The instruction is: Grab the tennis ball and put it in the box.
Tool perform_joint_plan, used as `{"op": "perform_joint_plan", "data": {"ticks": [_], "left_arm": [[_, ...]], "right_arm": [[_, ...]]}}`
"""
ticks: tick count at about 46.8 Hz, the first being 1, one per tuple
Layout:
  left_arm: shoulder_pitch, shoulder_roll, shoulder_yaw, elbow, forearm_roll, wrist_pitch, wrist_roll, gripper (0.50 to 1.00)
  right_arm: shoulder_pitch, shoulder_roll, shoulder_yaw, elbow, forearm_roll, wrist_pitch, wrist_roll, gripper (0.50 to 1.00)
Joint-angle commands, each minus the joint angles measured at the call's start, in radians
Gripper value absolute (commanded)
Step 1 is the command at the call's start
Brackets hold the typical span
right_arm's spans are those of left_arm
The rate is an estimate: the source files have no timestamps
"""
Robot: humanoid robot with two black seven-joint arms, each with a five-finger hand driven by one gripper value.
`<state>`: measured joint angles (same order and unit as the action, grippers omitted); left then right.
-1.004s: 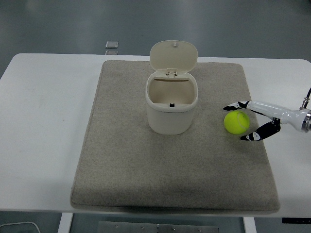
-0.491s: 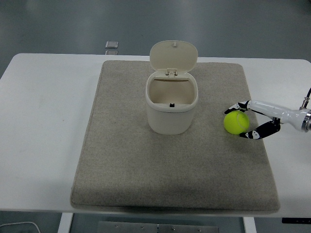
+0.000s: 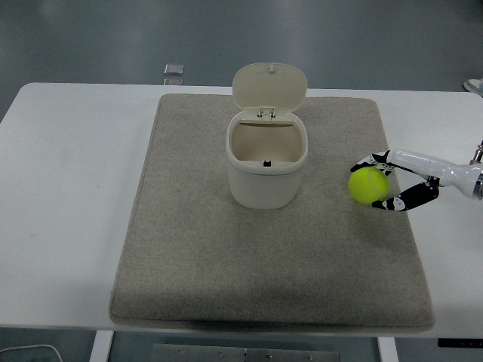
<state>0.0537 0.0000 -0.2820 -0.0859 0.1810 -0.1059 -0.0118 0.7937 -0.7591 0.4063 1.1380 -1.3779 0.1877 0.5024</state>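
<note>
The right hand (image 3: 383, 183) enters from the right edge with its fingers curled around the fuzzy yellow-green tennis ball (image 3: 368, 185): one fingertip (image 3: 362, 164) bears on the ball's far side and another presses its near side, so the ball sits gripped at the hand's tip. The ball lies over the right part of the grey felt mat (image 3: 189, 264), which covers the white table (image 3: 68, 196). Whether the ball is clear of the mat cannot be told.

The step in hand appears to be the grasp and the start of the lift. The cream plastic box (image 3: 267, 162), with its hinged lid standing open, is well apart to the hand's left. The next move calls for raising the ball above the box's rim, carrying it leftward over the opening, then releasing. The left arm is out of view.
</note>
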Motion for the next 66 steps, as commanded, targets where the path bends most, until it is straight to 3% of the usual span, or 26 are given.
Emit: {"op": "perform_joint_plan", "data": {"ticks": [1,8,19,34,43,58,66], "left_arm": [[0.000,0.000,0.001,0.000,0.000,0.000,0.001,0.992],[0.000,0.000,0.000,0.000,0.000,0.000,-0.001,0.992],[0.000,0.000,0.001,0.000,0.000,0.000,0.001,0.992],[0.000,0.000,0.000,0.000,0.000,0.000,-0.001,0.992],[0.000,0.000,0.000,0.000,0.000,0.000,0.001,0.992],[0.000,0.000,0.000,0.000,0.000,0.000,-0.001,0.992],[0.000,0.000,0.000,0.000,0.000,0.000,0.001,0.992]], "right_arm": [[0.012,-0.014,-0.001,0.000,0.020,0.003,0.050,0.500],[0.036,-0.049,-0.001,0.000,0.079,0.015,0.107,0.500],[0.091,-0.106,0.002,0.019,0.152,0.101,0.108,0.500],[0.123,-0.106,0.091,0.126,0.152,0.202,0.108,0.500],[0.173,-0.051,0.098,0.151,0.154,0.225,0.108,0.500],[0.199,0.101,0.131,0.147,0.154,0.214,-0.024,0.500],[0.199,0.144,0.152,0.141,0.155,0.213,-0.065,0.500]]}}
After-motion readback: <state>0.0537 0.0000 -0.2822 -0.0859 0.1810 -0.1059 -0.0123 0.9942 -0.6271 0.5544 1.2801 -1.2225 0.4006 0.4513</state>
